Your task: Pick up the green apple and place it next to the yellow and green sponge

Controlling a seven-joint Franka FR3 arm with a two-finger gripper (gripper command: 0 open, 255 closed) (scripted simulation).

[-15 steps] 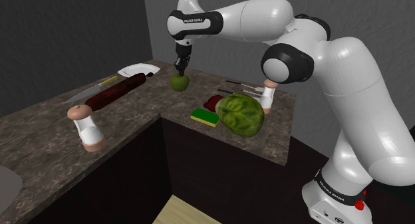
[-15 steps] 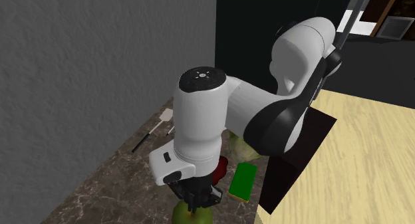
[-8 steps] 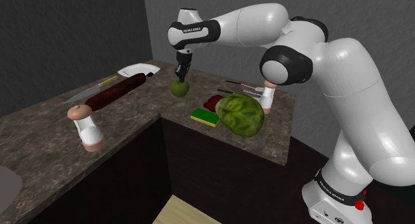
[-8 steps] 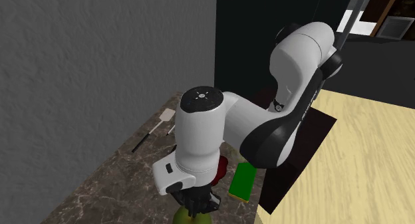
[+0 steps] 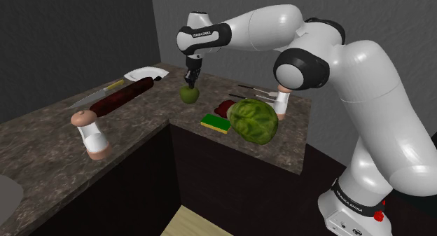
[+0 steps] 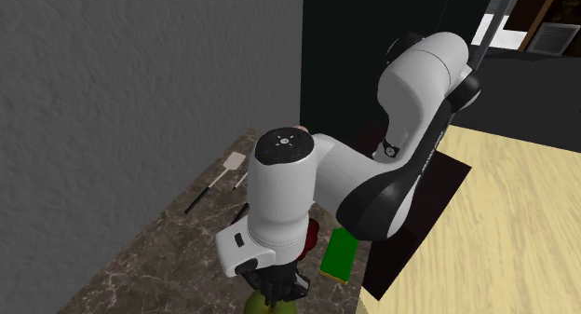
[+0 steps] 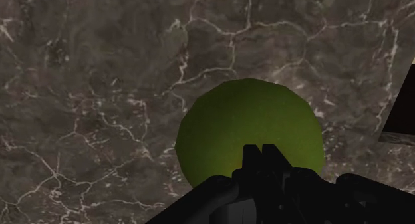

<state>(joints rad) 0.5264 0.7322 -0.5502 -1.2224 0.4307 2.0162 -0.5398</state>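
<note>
Your gripper (image 5: 189,81) hangs just above green apple (image 5: 188,95) | fingers pressed together, clasping the apple's top | yellow-green sponge (image 5: 215,122) lies apart

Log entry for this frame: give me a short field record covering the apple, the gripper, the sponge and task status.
apple: green apple on the dark marbled counter, held by its top
gripper: gripper just above the apple, fingers together
sponge: yellow and green sponge near the counter's front edge, beside a cabbage
status: apple apart from the sponge, not yet placed
</note>
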